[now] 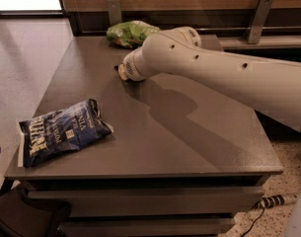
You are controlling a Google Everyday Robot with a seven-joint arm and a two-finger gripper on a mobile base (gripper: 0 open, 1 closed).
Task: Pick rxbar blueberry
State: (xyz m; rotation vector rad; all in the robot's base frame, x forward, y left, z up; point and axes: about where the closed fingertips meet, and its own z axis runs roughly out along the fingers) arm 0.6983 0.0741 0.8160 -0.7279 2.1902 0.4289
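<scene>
Dark rxbar blueberry point(116, 67) edge shows beside the claw point(123, 73)

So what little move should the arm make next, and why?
Probably raise the hand slightly, with the dark sliver showing at its tip, possibly the bar. The hand sits low over the table, just in front of the green bag.

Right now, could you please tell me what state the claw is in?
Claw: cannot be told. It sits low over the table near the green bag, mostly hidden behind the arm.
</scene>
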